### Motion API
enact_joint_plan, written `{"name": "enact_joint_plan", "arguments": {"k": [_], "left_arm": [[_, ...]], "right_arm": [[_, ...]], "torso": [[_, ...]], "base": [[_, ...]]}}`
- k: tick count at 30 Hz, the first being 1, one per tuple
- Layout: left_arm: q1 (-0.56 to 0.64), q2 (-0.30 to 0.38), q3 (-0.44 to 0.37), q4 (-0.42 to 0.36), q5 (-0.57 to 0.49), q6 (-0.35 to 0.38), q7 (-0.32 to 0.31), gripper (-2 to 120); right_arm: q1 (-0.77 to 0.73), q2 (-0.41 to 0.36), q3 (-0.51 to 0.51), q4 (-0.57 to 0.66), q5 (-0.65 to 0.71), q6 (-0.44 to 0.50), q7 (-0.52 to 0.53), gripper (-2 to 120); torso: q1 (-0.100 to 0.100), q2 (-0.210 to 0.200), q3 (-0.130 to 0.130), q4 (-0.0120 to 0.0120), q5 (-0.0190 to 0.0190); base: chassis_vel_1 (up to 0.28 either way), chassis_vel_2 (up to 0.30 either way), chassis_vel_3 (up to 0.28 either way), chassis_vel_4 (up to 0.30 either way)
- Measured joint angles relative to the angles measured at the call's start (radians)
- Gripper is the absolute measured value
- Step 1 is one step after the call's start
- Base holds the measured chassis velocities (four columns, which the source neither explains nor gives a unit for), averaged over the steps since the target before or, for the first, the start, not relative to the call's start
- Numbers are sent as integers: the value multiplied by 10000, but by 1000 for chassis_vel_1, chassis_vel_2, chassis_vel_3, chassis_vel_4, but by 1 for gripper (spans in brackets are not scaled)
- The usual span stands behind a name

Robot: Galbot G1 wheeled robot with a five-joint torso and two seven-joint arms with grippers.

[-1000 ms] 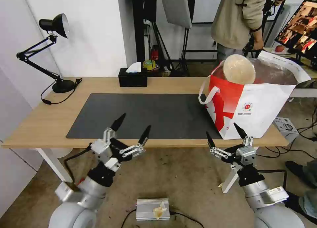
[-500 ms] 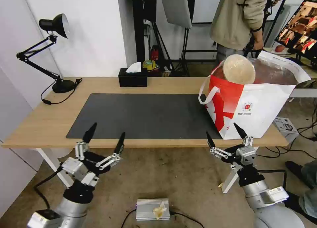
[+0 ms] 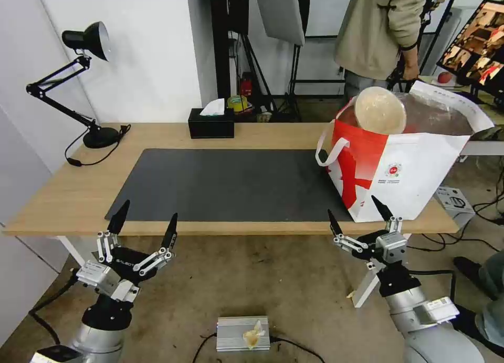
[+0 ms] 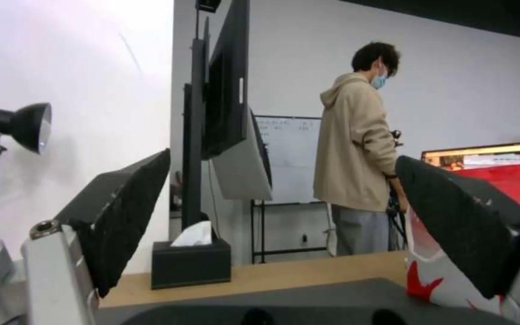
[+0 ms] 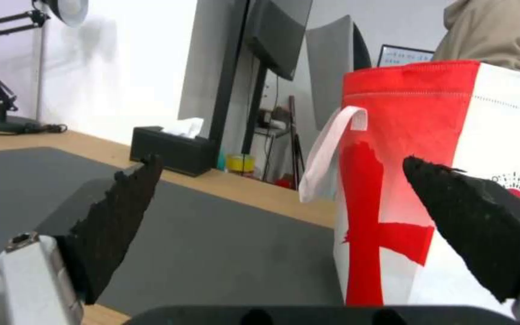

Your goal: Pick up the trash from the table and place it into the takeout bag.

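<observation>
The takeout bag (image 3: pixel 420 168), white and red with a foil lining, stands at the right end of the table (image 3: pixel 63 195). A shallow beige bowl (image 3: pixel 379 110), one piece of the trash, leans on its side in the bag's mouth. The dark grey mat (image 3: pixel 226 179) is bare. My left gripper (image 3: pixel 149 210) hangs open and holds nothing, in front of the table's front edge at the left. My right gripper (image 3: pixel 352 206) is open too and holds nothing, just in front of the bag's lower corner. The wrist views show the left gripper (image 4: pixel 284 158) facing the back of the room and the right gripper (image 5: pixel 281 159) facing the bag (image 4: pixel 507 180) (image 5: pixel 404 135).
A black tissue box (image 3: pixel 211 124) sits at the table's back edge and a black desk lamp (image 3: pixel 86 90) at the back left. On the floor between my arms lies a silver box (image 3: pixel 243 332). Cables run over the floor at the right.
My left arm has drawn back and to the left, from over the mat's front edge to in front of the table's front edge. The right arm, the bag and the bowl have not moved.
</observation>
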Motion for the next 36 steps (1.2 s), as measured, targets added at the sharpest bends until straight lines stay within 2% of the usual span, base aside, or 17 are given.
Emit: {"name": "enact_joint_plan", "arguments": {"k": [36], "left_arm": [[-67,183,-54,127,193,-221,-34,100]], "right_arm": [[0,1,0,0,0,0,0,100]], "torso": [[0,-1,0,0,0]], "base": [[0,0,0,0]]}}
